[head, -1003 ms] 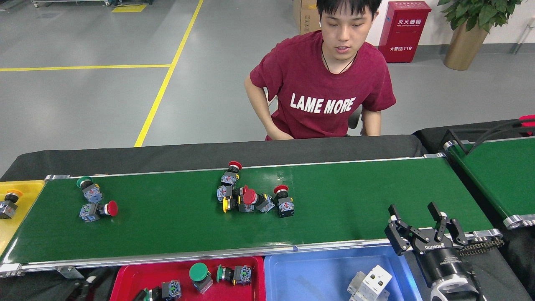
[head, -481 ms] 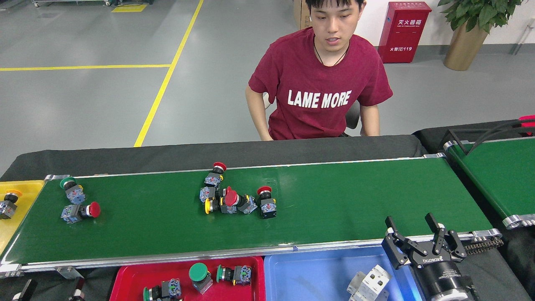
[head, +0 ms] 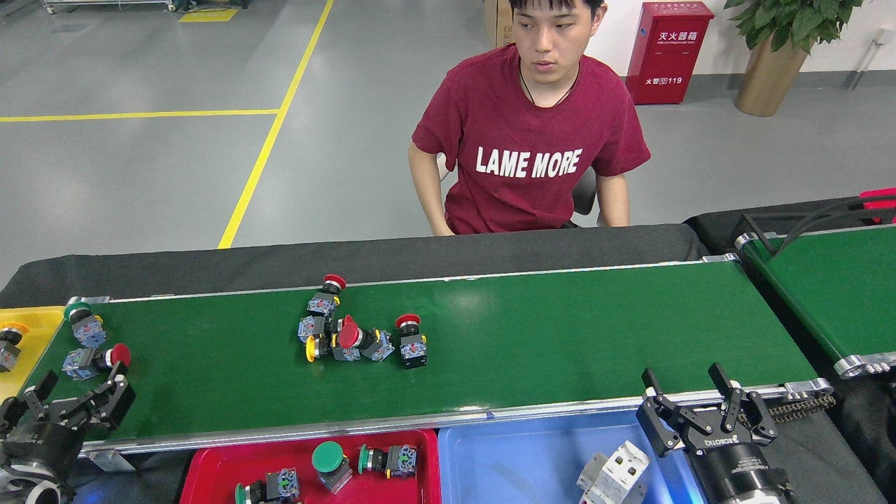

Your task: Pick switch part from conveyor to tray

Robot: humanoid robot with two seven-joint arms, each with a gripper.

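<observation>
Several switch parts lie on the green conveyor (head: 546, 336): a cluster with red and yellow caps (head: 343, 339), a lone red-capped one (head: 411, 341) beside it, a green-capped one (head: 85, 324) and a red-capped one (head: 94, 359) at the far left. The red tray (head: 210, 470) under the belt's near rail holds three switch parts (head: 329, 465). My left gripper (head: 77, 395) stands open at the belt's near left corner, just below the red-capped part. Open too, my right gripper (head: 689, 399) hangs over the near rail at the right, above the blue tray (head: 518, 458).
A white breaker (head: 616, 477) lies in the blue tray. A yellow tray (head: 35, 329) at the left end holds one switch (head: 8, 346). A person in a red shirt (head: 528, 140) sits behind the belt. A second green belt (head: 833, 287) angles off at the right.
The switch parts have ridden left along the belt. My left gripper has come up into view at the left corner. My right gripper has sunk slightly toward the near edge.
</observation>
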